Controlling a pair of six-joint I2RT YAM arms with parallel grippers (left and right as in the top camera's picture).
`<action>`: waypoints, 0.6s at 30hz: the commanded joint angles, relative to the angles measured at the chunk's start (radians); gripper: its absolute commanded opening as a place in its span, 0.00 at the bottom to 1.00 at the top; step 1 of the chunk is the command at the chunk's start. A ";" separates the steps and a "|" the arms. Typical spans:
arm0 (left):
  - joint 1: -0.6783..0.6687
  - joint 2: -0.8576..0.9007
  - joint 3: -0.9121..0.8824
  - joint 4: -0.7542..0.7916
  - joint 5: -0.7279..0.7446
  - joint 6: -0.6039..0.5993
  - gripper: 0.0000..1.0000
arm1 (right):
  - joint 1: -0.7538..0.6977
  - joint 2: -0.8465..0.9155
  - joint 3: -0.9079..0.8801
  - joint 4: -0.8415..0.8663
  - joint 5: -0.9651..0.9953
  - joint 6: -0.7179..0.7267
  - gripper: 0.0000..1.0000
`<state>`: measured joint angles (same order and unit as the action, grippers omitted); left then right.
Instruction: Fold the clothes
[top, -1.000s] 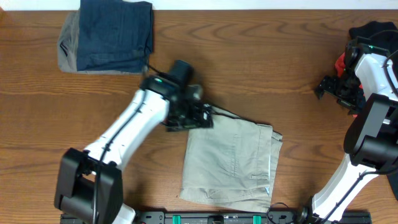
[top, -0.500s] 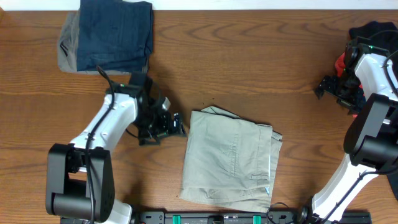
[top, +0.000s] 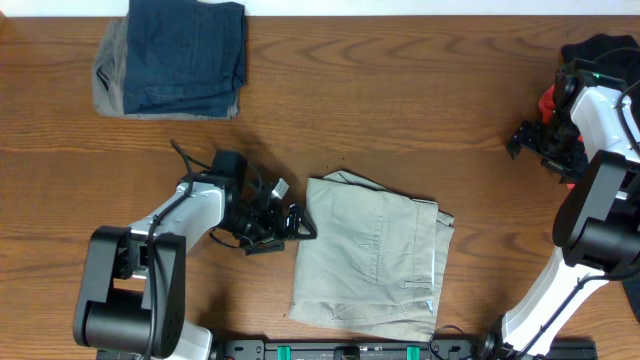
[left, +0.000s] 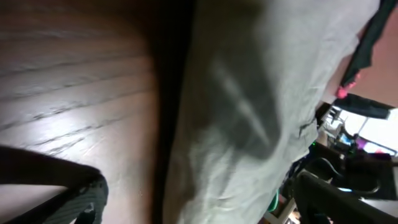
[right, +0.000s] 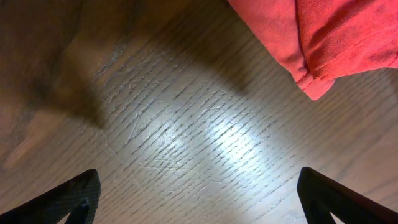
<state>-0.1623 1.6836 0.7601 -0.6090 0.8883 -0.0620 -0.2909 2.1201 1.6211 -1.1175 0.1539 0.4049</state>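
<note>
Trousers (top: 370, 255), khaki and already doubled into a rough rectangle, lie on the worktop (top: 420, 110) close to its front edge, a little right of centre, with nothing gripping them. The left hand (top: 298, 224) sits low just beside their left border, fingers spread wide and empty, and that is where most of the risk seems to lie. A sideways push from there would likely shove the whole bundle along the wood, or lift only the top layer, so the fold opens instead of tightening (the upper-left corner already shows a loose edge peeking out). A pinch that catches a single layer would probably peel it back. Farther off, the right hand (top: 522, 140) hangs over bare wood, also wide and empty, near a red garment (right: 323, 37) and a black garment (top: 600, 50). Closing there could pick up the wrong cloth. It is also well apart from the trousers, so any two-handed fold would call for a long reach across. Farthest of all, the folded jeans (top: 185, 60) lie at the back left, well clear, and look safe.
</note>
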 joint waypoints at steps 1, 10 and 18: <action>-0.021 0.003 -0.037 0.029 0.050 0.016 0.93 | -0.003 0.001 0.015 0.000 0.010 -0.001 0.99; -0.113 0.003 -0.037 0.138 0.054 -0.104 0.82 | -0.003 0.001 0.015 0.000 0.010 -0.001 0.99; -0.151 0.003 -0.037 0.196 0.018 -0.143 0.59 | -0.003 0.001 0.015 0.000 0.010 -0.001 0.99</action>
<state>-0.3099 1.6836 0.7277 -0.4168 0.9241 -0.1871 -0.2909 2.1201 1.6211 -1.1175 0.1539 0.4049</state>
